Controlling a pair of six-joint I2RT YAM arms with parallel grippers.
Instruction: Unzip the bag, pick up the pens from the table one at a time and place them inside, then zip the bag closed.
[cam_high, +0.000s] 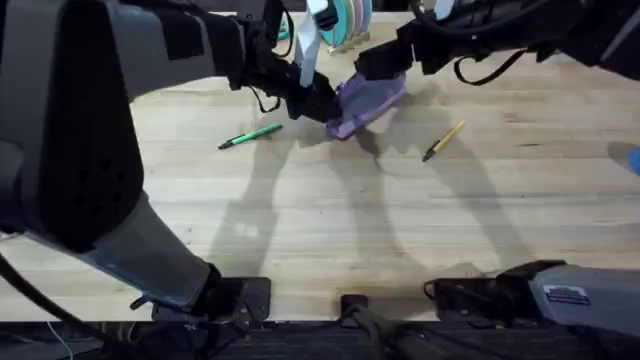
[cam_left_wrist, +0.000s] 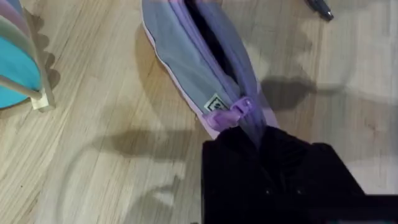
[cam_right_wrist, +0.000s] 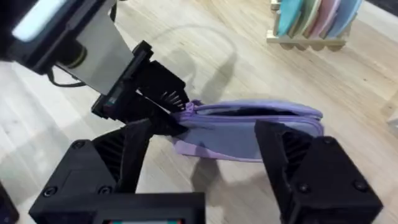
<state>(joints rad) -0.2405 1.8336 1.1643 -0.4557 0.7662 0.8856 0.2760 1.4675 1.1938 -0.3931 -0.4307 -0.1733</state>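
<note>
The lavender bag (cam_high: 366, 98) lies on the table (cam_high: 330, 220) at the back centre, its zipper partly open with a dark slit (cam_right_wrist: 249, 112) along the top. My left gripper (cam_high: 318, 102) is shut on the bag's near end, just past the purple zipper pull (cam_left_wrist: 240, 108). Wide open, my right gripper (cam_high: 382, 62) hovers at the bag's (cam_right_wrist: 249, 134) far end, well above it. The green pen (cam_high: 252, 134) lies left of the bag. To the bag's right lies the tan-yellow pen (cam_high: 443, 140).
A wooden rack of coloured discs (cam_high: 345, 25) stands at the back edge behind the bag, close to both grippers. A blue object (cam_high: 630, 158) sits at the right edge. Open tabletop stretches in front of the pens.
</note>
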